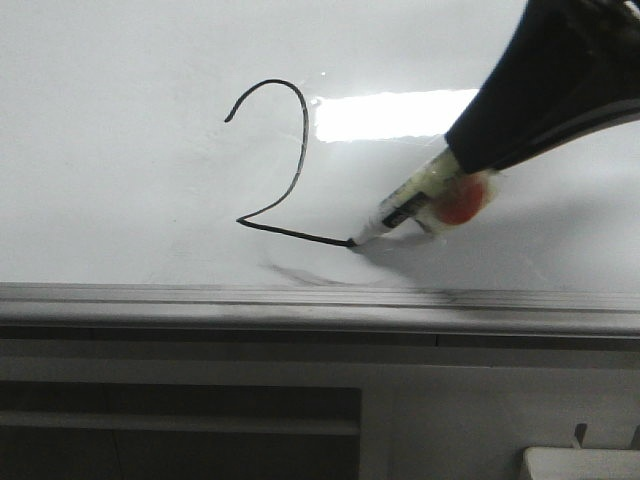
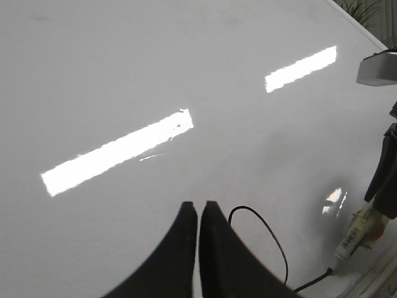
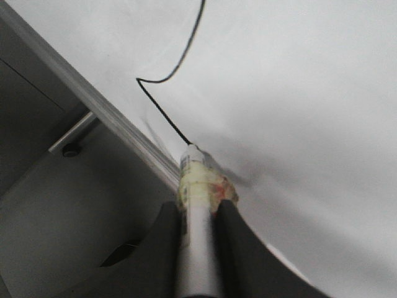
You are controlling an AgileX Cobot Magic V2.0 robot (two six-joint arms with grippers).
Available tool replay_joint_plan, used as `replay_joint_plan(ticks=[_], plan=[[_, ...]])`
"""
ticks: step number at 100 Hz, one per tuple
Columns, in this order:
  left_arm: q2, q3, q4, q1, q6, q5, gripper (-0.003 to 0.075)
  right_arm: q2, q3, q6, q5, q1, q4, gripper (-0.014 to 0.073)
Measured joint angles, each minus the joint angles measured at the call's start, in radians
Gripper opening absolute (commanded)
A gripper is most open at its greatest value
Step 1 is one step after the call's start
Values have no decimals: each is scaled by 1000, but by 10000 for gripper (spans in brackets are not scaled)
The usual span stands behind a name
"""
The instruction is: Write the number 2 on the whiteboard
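Number 2 (image 1: pixel 285 170) on whiteboard (image 1: pixel 120 200); right jaws clamp marker (image 1: pixel 400 212), left jaws together.

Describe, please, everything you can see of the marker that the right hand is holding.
The marker is a white-barrelled pen with printed black markings near its nose and yellowish tape with a red patch wound round its middle. The right hand clamps it between its two black fingers, behind the tape. It slants down toward the whiteboard, its dark tip touching the surface at the end of the base stroke of the number 2, just above the board's grey edge rail.
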Motion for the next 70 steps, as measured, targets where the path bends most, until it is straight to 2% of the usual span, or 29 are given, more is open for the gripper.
replay_joint_plan(ticks=[19,26,33,43,48,52,70], plan=[[0,0,22,0,0,-2,-14,-51,9,2,5,11,-33,-50],[0,0,48,-14,0,-20,31,-67,-3,2,5,58,-56,-50],[11,0,85,-45,0,-50,134,-76,-30,4,13,133,-59,-50],[64,0,120,-109,0,-68,344,-72,-80,2,13,239,-66,-50],[106,0,127,-146,0,-68,403,-53,-104,1,13,286,-81,-50],[147,0,133,-180,0,-68,413,-37,-125,0,11,318,-98,-50],[323,-5,183,-276,0,-86,356,63,-207,-1,15,403,-130,-50]])
